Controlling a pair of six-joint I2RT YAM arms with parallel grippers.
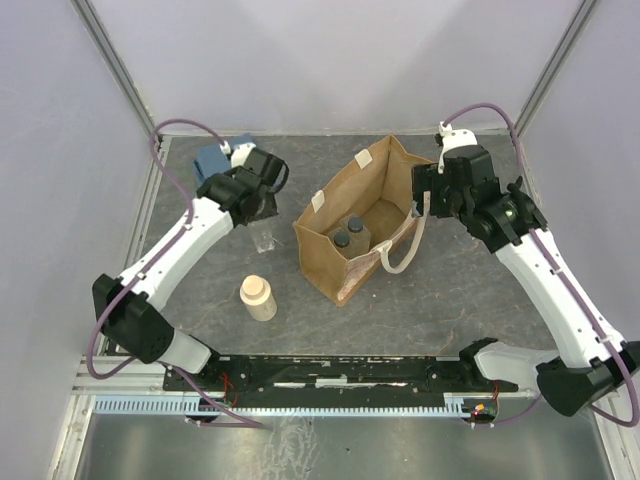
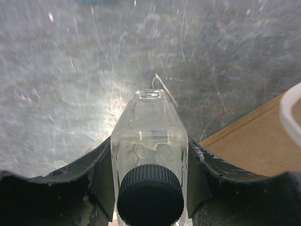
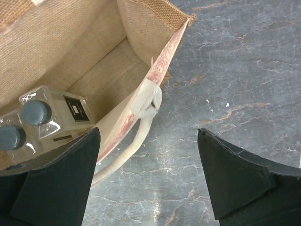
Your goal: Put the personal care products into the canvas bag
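The tan canvas bag (image 1: 352, 225) stands open at the table's middle, with two clear dark-capped bottles (image 1: 348, 236) inside; they also show in the right wrist view (image 3: 44, 117). My left gripper (image 1: 262, 215) is shut on a third clear square bottle (image 2: 149, 150), left of the bag; its dark cap (image 2: 150, 195) faces the left wrist camera. The cream round bottle (image 1: 258, 297) stands on the table in front of the bag's left side. My right gripper (image 3: 148, 165) is open and empty over the table just right of the bag's rim (image 3: 160, 61).
A folded blue cloth (image 1: 213, 158) lies at the back left behind my left gripper. An off-white loop handle (image 1: 402, 250) hangs over the bag's right side. Grey walls and metal posts enclose the table.
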